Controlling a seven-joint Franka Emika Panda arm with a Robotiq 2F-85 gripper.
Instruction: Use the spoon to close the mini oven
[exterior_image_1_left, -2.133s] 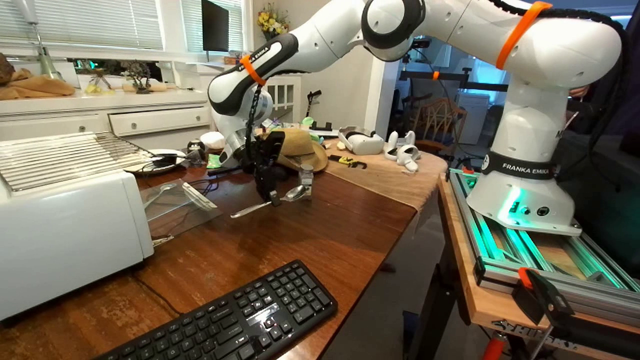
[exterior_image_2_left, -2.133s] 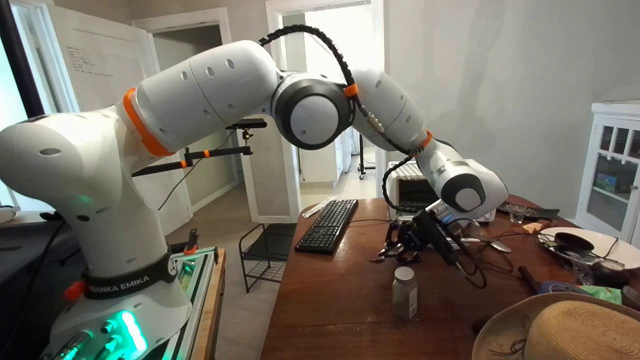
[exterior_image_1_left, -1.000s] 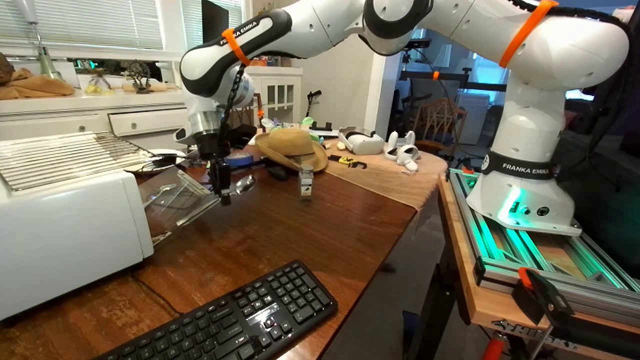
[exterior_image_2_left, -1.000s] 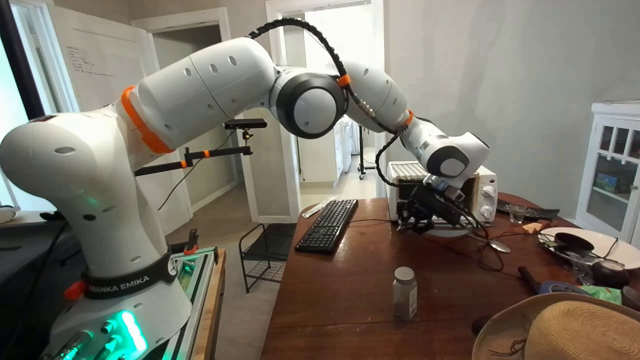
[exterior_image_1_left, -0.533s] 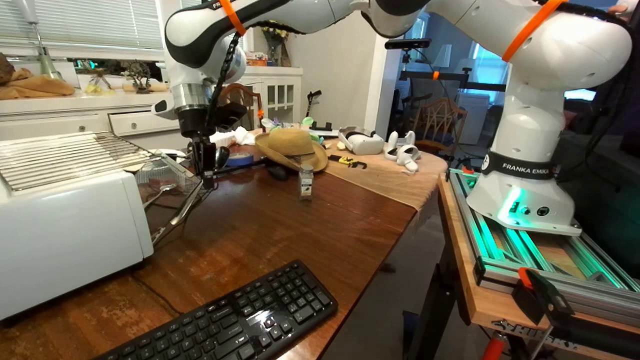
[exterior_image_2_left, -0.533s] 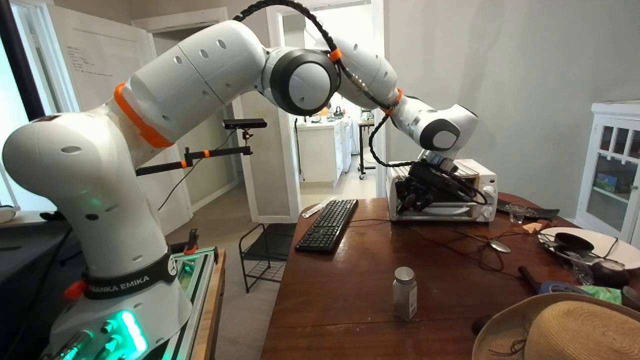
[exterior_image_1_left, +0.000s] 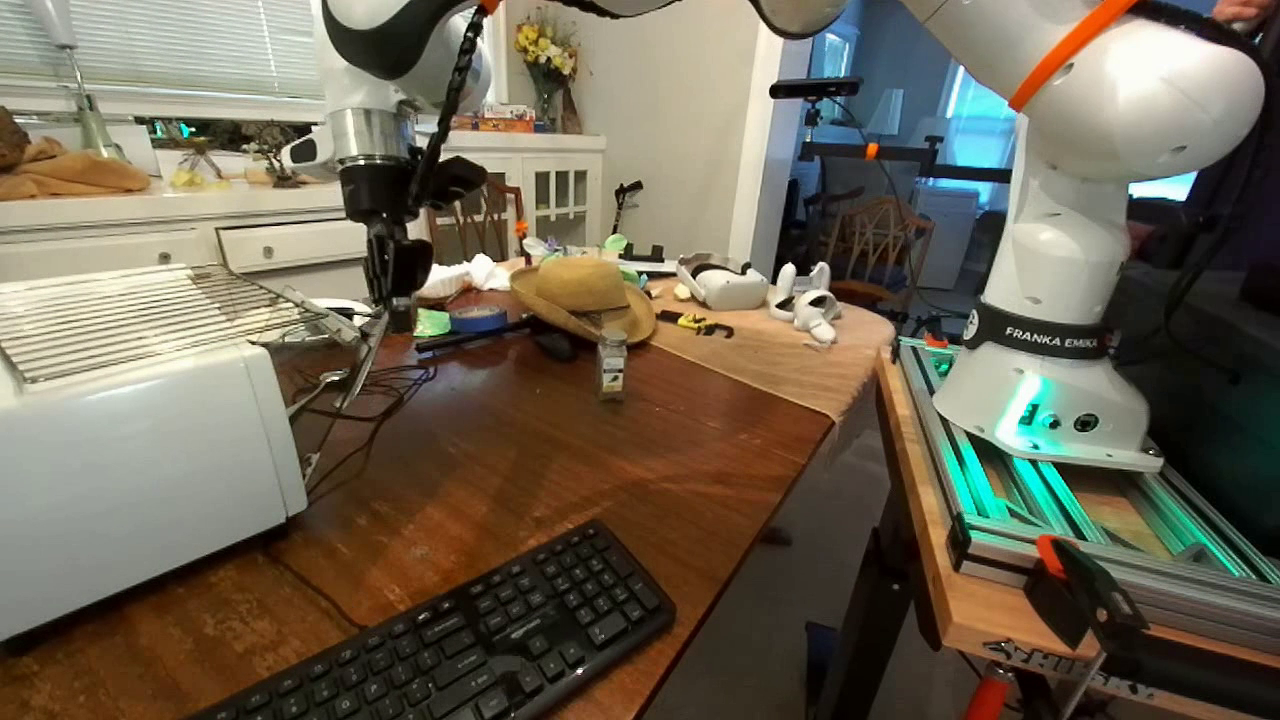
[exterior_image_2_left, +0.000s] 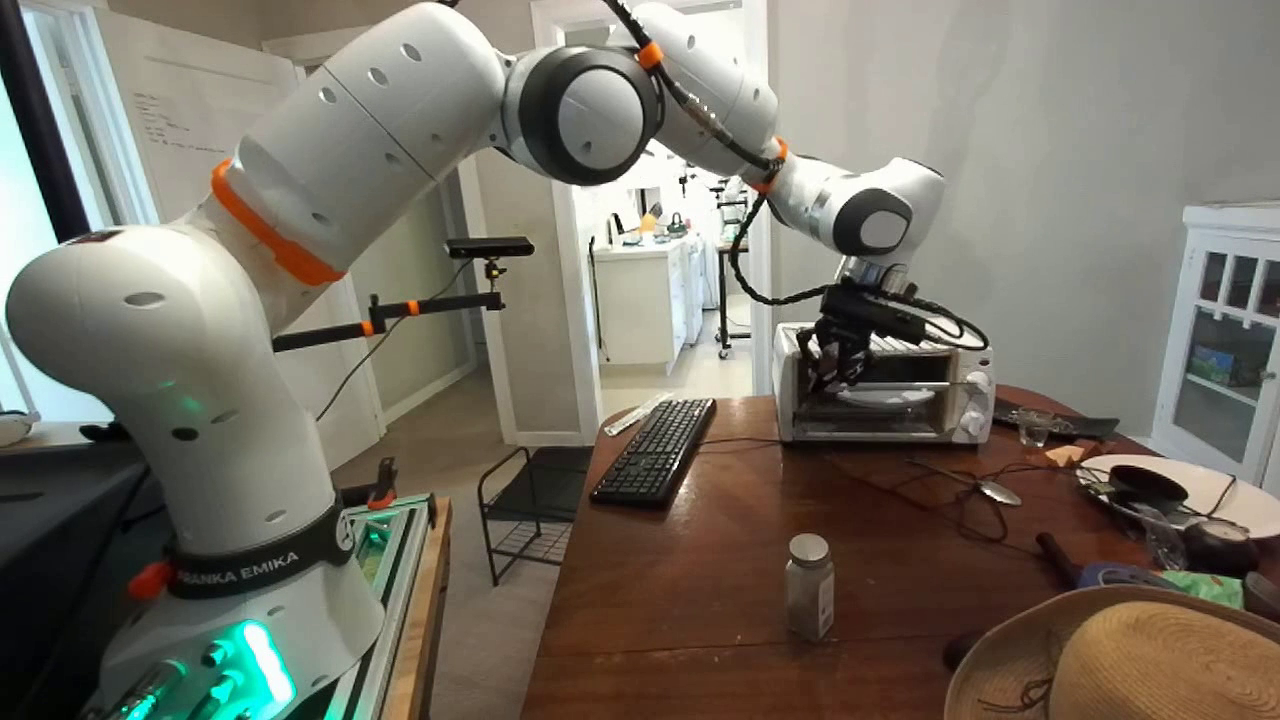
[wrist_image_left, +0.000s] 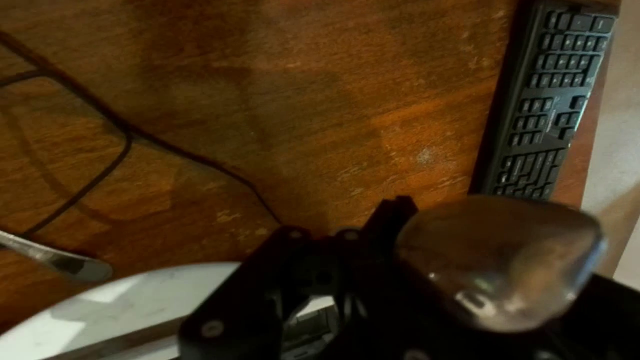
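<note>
The pincer (exterior_image_1_left: 399, 318) looked squeezed tight on the spoon (wrist_image_left: 500, 262), though the pinch itself was too dark to see well. It hung at the front of the mini oven (exterior_image_1_left: 150, 450), which, in an exterior view, sat by the far edge of the table (exterior_image_2_left: 680, 600). The oven door (exterior_image_2_left: 915, 386) leaned partway up, so the job seemed well along but not done.

If the arm (exterior_image_2_left: 600, 110) lifted too high, the spoon might slip over the door's top, and the door could fall wide open. A hard sideways push might twist the shiny spoon loose.

The wrist view showed the spoon's round end up close; in both exterior views it was hard to pick out. An exterior view showed the oven's knobs (exterior_image_2_left: 972, 424); the wrist view did not. A loose spoon (exterior_image_2_left: 1000, 492) lay there, toward the table's right edge; the wrist view caught just what looked like its handle end.
</note>
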